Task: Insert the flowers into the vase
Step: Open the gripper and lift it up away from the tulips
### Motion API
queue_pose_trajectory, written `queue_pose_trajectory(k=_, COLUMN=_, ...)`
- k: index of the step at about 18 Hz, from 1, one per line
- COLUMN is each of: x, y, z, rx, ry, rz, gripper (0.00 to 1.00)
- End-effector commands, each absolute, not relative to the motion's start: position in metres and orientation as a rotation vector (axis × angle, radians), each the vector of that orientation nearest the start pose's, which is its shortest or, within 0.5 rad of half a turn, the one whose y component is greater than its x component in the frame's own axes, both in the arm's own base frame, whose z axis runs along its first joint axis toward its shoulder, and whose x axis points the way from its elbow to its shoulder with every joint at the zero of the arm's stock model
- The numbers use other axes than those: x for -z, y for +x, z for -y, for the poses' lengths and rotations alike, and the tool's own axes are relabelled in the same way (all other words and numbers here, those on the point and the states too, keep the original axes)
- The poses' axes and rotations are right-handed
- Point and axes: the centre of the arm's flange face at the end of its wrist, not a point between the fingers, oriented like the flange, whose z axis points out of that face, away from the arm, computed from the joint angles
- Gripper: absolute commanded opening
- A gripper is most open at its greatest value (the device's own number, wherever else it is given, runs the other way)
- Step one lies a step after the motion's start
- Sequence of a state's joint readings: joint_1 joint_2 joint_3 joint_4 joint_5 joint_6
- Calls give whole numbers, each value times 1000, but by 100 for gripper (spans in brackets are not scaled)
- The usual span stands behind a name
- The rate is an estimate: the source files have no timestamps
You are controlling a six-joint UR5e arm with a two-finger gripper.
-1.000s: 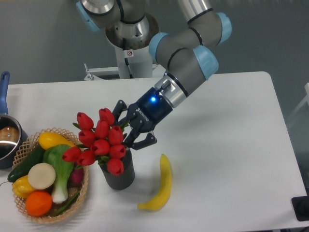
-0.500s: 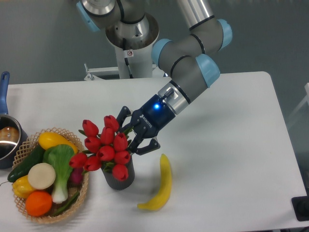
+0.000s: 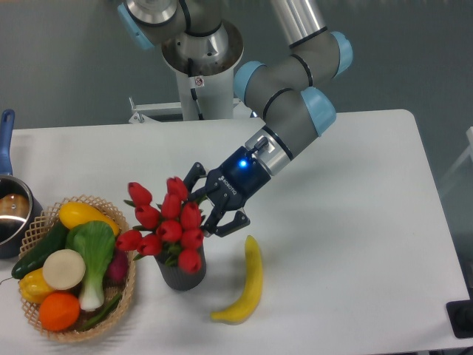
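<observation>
Red tulips [image 3: 166, 225] had sunk lower and shifted right over the last second, now sitting atop the dark grey vase [image 3: 181, 274]. Beside them the gripper [image 3: 213, 207] stayed clamped on the stems, so insertion looked nearly complete.

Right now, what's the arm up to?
The arm is putting a bunch of red tulips into the dark grey vase. The gripper holds the bunch from its right side, with the flowers tilted to the left over the vase mouth; their lower end looks to be at or just inside the opening, but the blooms hide how deep the stems sit. A banana lies on the table right of the vase, and a basket of vegetables sits to its left.
</observation>
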State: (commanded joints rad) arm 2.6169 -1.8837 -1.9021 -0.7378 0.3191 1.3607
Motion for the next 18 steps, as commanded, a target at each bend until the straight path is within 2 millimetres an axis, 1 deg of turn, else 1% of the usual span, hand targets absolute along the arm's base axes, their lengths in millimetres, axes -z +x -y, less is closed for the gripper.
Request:
queue_pose_trajectory(k=1, x=-319, y=-360, z=-472, rx=324, ry=-1849, rz=-424, gripper=99)
queue_pose_trajectory(k=6, x=-324, y=-361, z=-469, rx=315, ry=-1848, rz=-423, gripper=100)
queue_pose_trajectory(k=7, x=-332, y=-362, z=-467, rx=294, ry=-1848, rz=-432, gripper=100)
queue_pose_trajectory(k=8, x=-343, y=-363, z=-464, rx=266, ry=-1849, rz=-444, gripper=100)
queue_pose_trajectory(k=9, x=-360, y=-365, z=-458, rx=206, ry=-1878, rz=-464, gripper=100)
queue_pose_trajectory(k=10, x=-374, y=-367, z=-452, rx=119, ry=-1966, rz=-490, gripper=100)
queue_pose_trajectory(k=11, x=-387, y=-367, z=-441, rx=-20, ry=-2138, rz=-509, gripper=100)
queue_pose_trajectory(k=12, x=-392, y=-362, z=-435, rx=-87, ry=-2223, rz=-520, gripper=100)
queue_pose_trajectory(k=13, x=-403, y=-355, z=-427, rx=-112, ry=-2219, rz=-521, gripper=100)
queue_pose_trajectory(k=14, x=-418, y=-349, z=-420, rx=-146, ry=-2210, rz=-521, gripper=100)
queue_pose_trajectory(k=15, x=-431, y=-344, z=-416, rx=-161, ry=-2207, rz=-520, gripper=100)
queue_pose_trajectory(k=16, x=-445, y=-343, z=-411, rx=-169, ry=-2215, rz=-497, gripper=100)
queue_pose_trajectory(k=17, x=-462, y=-349, z=-402, rx=-186, ry=-2225, rz=-461, gripper=100)
queue_pose_trajectory(k=18, x=-478, y=-353, z=-397, rx=-199, ry=-2239, rz=-446, gripper=100)
